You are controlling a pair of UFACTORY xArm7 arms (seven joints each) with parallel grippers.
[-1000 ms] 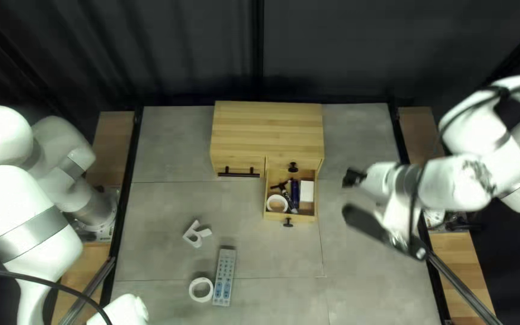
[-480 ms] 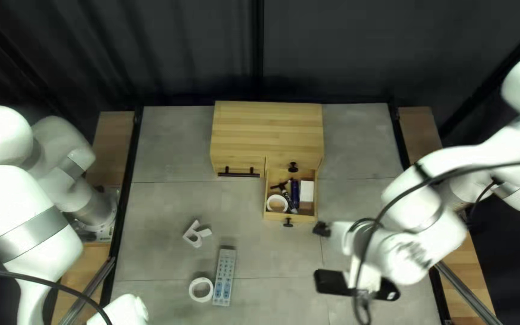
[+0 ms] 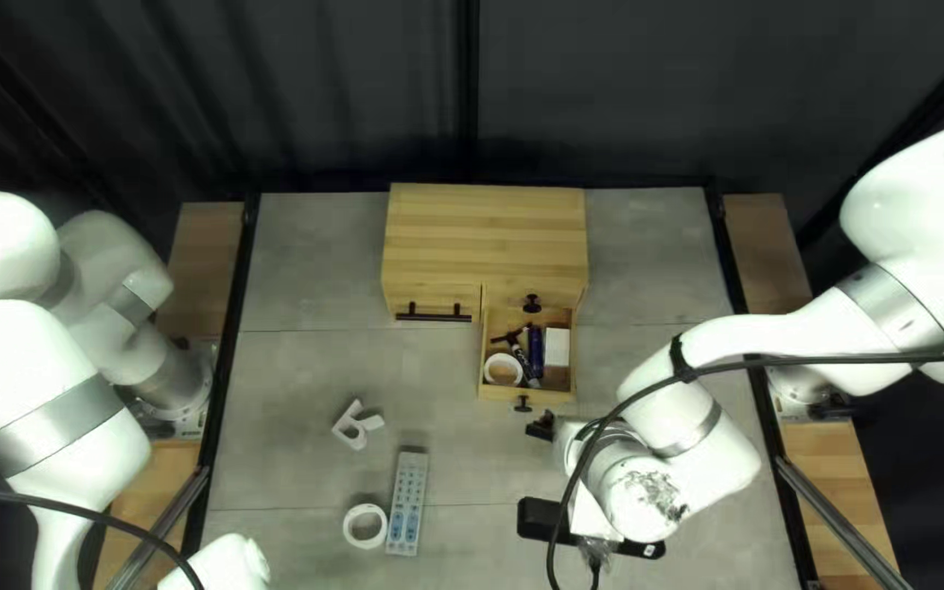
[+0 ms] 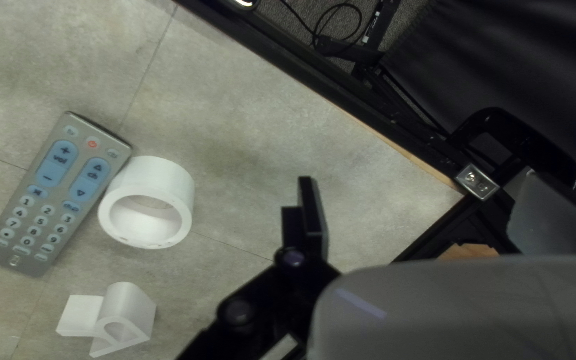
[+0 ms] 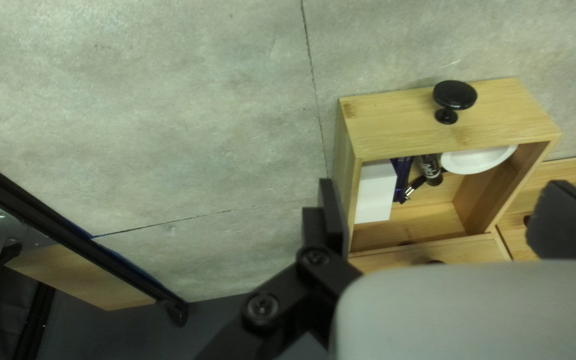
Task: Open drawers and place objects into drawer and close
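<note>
Drawer (image 3: 551,397), pale wood, pulled out of a pale wooden cabinet (image 3: 485,229); holds a white ring (image 3: 503,370), dark blue cylinder (image 3: 537,350) and white rectangular box (image 3: 557,347). My right gripper (image 3: 540,426) is near its round black knob (image 3: 523,405), fingers spread. My left gripper (image 4: 421,179): fingers spread too, over table (image 3: 319,273). Grey remote with blue buttons (image 3: 408,504), thick white roll (image 3: 351,527) just beside, angular white plastic bracket (image 3: 354,425) near both.
</note>
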